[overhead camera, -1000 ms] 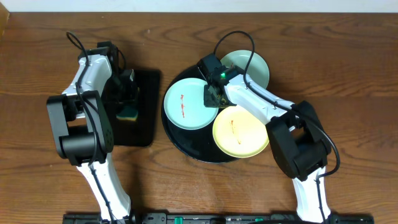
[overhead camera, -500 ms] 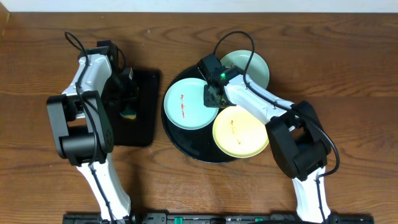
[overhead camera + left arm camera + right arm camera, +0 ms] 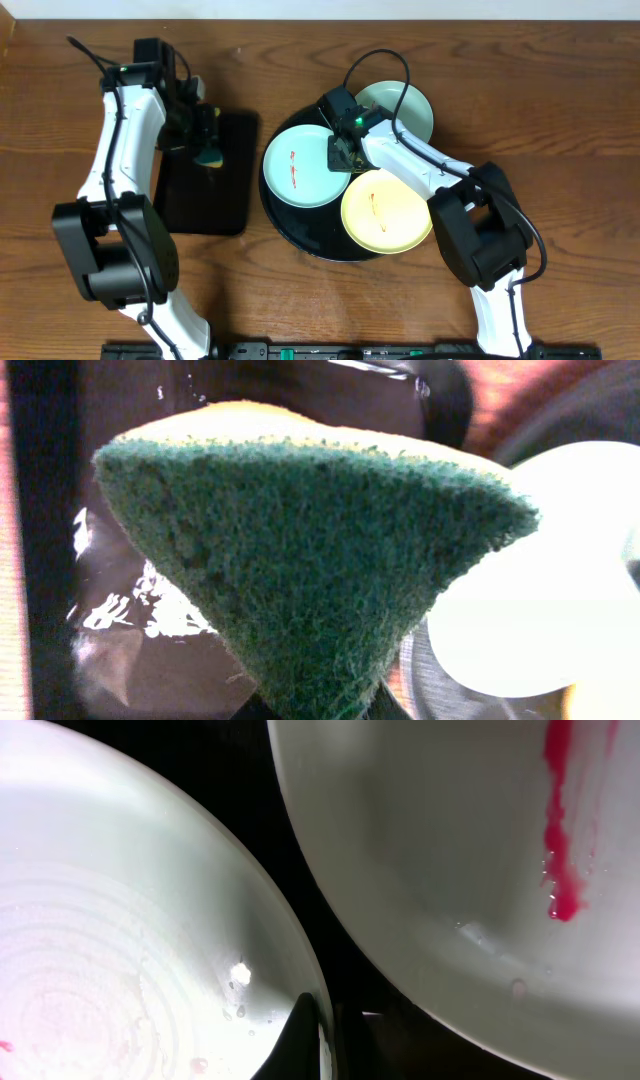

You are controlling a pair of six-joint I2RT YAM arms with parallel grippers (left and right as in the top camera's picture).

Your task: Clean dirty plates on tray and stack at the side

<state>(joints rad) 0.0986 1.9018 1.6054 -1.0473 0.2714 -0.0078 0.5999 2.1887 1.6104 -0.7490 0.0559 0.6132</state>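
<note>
Three plates lie on the round black tray (image 3: 300, 232): a mint-blue plate (image 3: 298, 170) with red smears, a second mint plate (image 3: 400, 108) at the back, and a yellow plate (image 3: 388, 212) in front. My right gripper (image 3: 343, 160) is down between the blue and yellow plates. It is shut, and one finger (image 3: 300, 1035) lies over the rim of a pale plate (image 3: 120, 950); which plate that is I cannot tell. A red-streaked plate (image 3: 430, 850) lies beside it. My left gripper (image 3: 207, 140) is shut on a green-and-yellow sponge (image 3: 310, 550), held above the rectangular tray.
A smaller rectangular black tray (image 3: 205, 205) lies left of the round tray, under the raised sponge. Bare wooden table (image 3: 560, 120) surrounds both trays. The right arm's links (image 3: 470, 215) stretch over the table's right side.
My left gripper has shut on the sponge and lifted it off the rectangular tray, and the arm has swung back and up. The right arm and the plates have barely moved.
</note>
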